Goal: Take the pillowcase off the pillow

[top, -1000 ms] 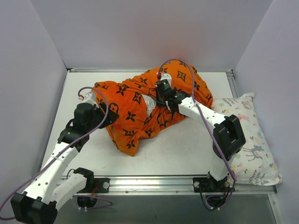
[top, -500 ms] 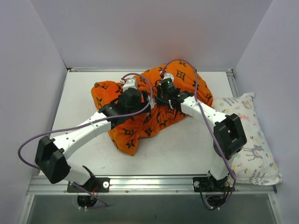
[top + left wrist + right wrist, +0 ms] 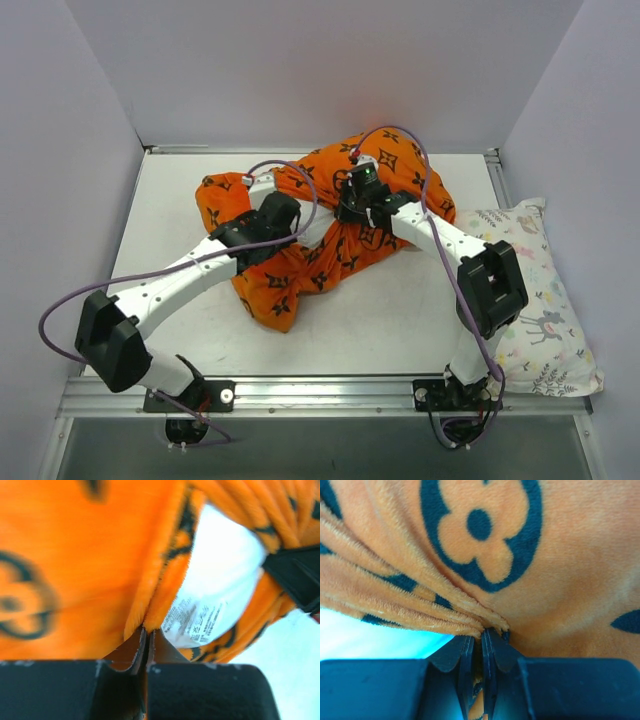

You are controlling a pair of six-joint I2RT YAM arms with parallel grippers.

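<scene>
My left claw [image 3: 146, 634] has swung in and clamped the pillowcase [image 3: 75, 565] edge by the exposed pillow [image 3: 225, 580], with my right claw [image 3: 482, 632] pinching bunched cloth, so peeling can start.

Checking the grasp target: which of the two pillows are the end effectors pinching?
The one inside the orange pillowcase, mid-table; the animal-print pillow lies apart by the right edge.
</scene>
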